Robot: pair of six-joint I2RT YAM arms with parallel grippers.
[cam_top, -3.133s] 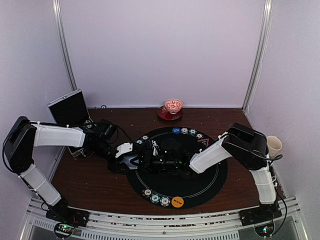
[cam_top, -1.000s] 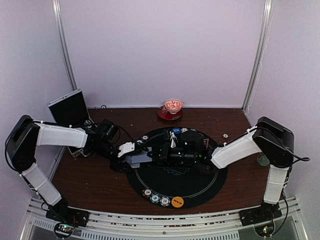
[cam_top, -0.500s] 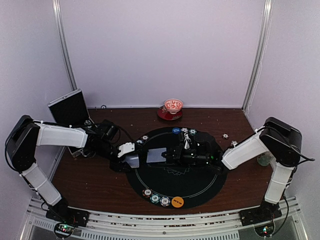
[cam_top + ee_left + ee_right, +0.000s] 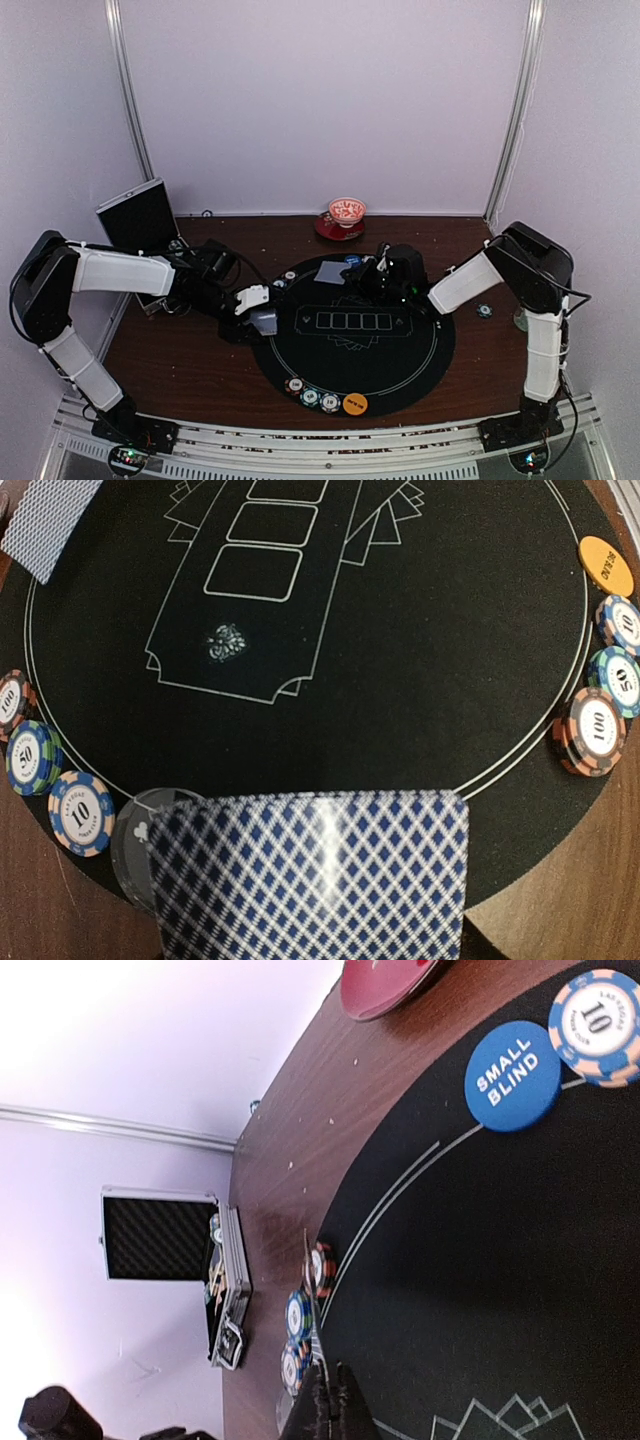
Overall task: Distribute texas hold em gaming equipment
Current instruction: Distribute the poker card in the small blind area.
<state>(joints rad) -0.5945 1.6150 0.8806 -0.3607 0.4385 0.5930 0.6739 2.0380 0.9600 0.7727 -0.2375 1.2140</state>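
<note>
We see the left gripper clenched on a deck of blue-diamond-backed playing cards at the left edge of the big round black mat with white lines. In the left wrist view the deck lies back-up and roughly level, with its outer edge running straight across the view. The frame cuts off its near part, so we cannot tell which way its long axis runs. Just beside the deck, on the mat's rim, sits a clear round disc with a club mark.

The right gripper is pinched tight on a single grey-blue-backed playing card over the far part of the mat. From above, the card shows us its broad back. It is roughly level, its long axis runs left to right, and it sticks out to the left of the gripper. In the right wrist view the same card is edge-on, a thin line pointing straight out from the closed fingertips. We cannot tell whether it touches the mat.

A round blue disc lettered SMALL BLIND lies flat at the mat's far rim, with a stripe-edged chip marked 10 just beside it. A round orange disc lies on the near rim next to a row of three stripe-edged chips. Three more striped chips line the far-left rim.
</note>
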